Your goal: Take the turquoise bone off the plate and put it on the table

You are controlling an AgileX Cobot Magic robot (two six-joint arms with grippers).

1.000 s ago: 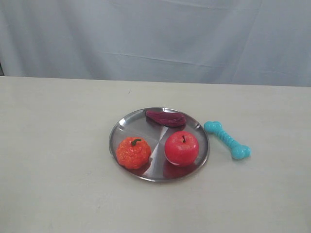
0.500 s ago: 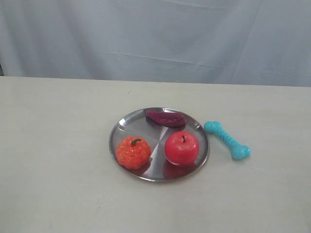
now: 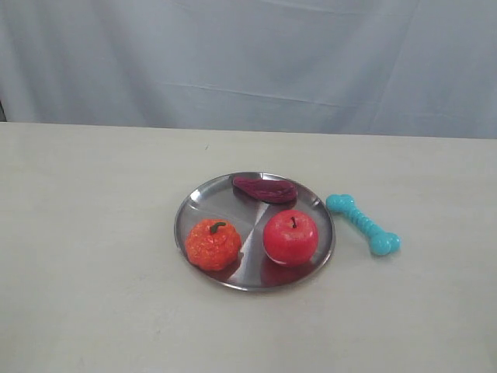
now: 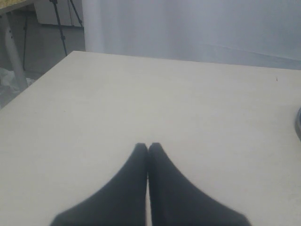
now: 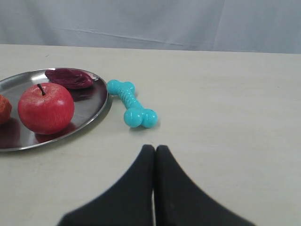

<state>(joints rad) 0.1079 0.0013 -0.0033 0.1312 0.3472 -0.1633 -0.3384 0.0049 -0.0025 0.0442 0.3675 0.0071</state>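
cream table (image 3: 93, 233), plate (image 3: 203, 203), turquoise bone (image 3: 363, 224) beside it

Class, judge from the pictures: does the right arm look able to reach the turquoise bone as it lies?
Probably yes. The turquoise bone lies on the table beside the plate, with nothing standing between it and the shut right hand.

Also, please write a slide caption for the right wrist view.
The right claw is shut; the turquoise bone lies on the table beside the plate with the apple.

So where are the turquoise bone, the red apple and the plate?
turquoise bone (image 3: 363, 224), exterior view, ribbed shaft.
red apple (image 3: 290, 238), exterior view, its round front.
plate (image 3: 213, 200), exterior view, bare metal near rim.
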